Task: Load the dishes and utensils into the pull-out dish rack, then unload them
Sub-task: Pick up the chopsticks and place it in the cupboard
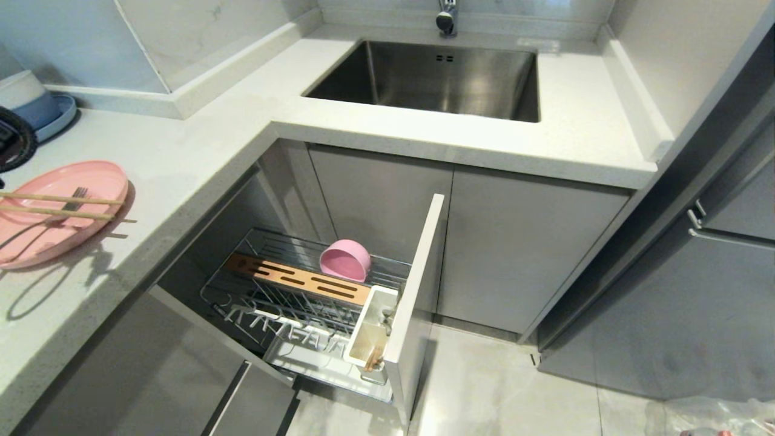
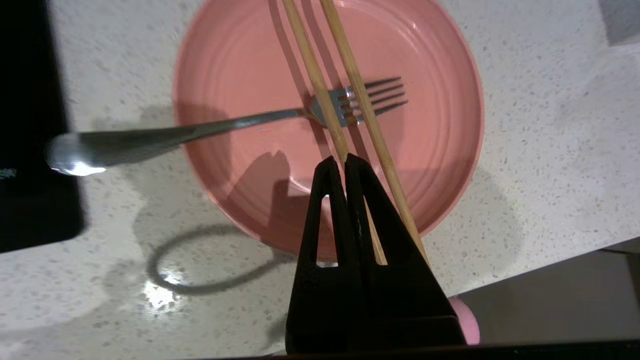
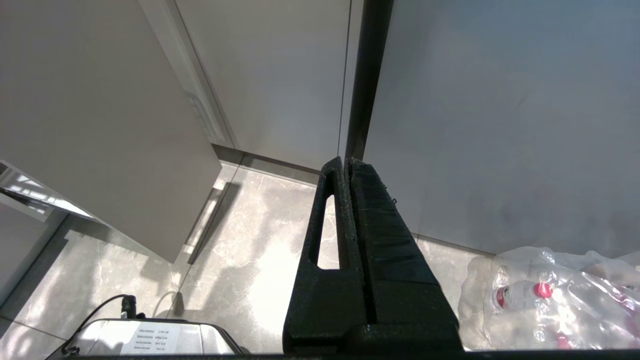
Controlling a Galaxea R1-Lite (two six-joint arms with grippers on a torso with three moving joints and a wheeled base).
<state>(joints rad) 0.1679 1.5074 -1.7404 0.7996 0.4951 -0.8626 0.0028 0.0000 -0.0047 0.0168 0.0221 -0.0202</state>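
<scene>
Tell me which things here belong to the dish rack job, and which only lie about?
Job: pink plate, chopsticks, fork, pink bowl, pull-out dish rack.
Lying about: sink, blue plate with bowls, bag of bottles.

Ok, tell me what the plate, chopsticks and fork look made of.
Plate: looks like matte pink plastic or glazed ceramic, with faint concentric rings. Chopsticks: pale wood or bamboo, with a dull tan surface. Fork: grey metal, bright glint on its handle.
</scene>
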